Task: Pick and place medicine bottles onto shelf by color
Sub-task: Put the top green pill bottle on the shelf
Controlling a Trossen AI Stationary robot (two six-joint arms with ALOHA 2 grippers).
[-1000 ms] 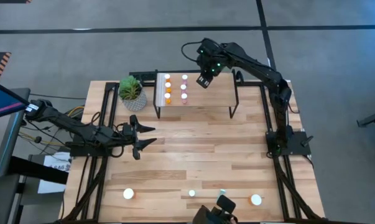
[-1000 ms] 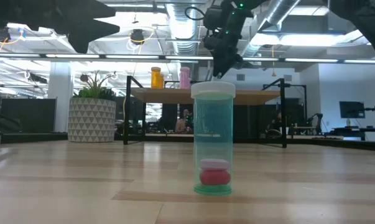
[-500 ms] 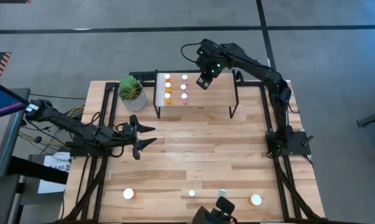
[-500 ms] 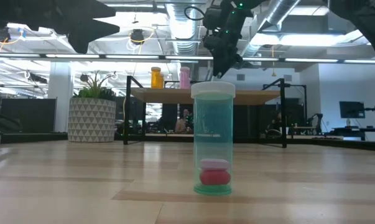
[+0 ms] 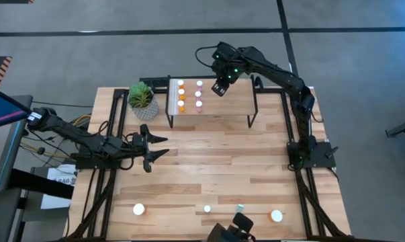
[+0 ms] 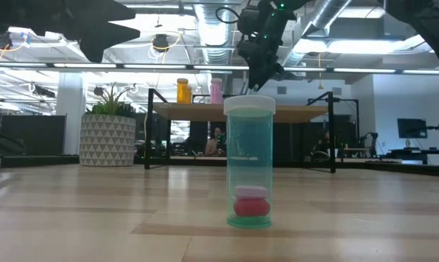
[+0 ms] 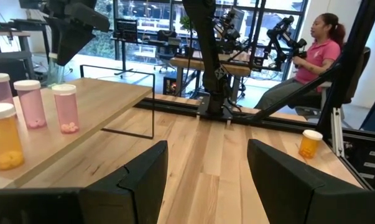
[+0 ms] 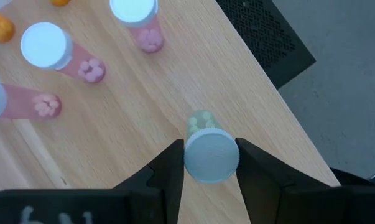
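Six bottles [image 5: 181, 95] stand on the shelf [image 5: 229, 101]; our right claw [image 8: 207, 163] grips a teal bottle [image 8: 209, 149] above it, left claw [image 5: 155, 148] wide, four left on the tabletop [image 5: 209, 175].

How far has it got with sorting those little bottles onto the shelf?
Partly done. Six bottles stand on the shelf in two rows: orange ones and pink ones. The right gripper holds a teal bottle over the shelf, beside the pink row. Four bottles wait on the table's near edge, among them a teal one and an orange one. The left gripper waits open over the table.
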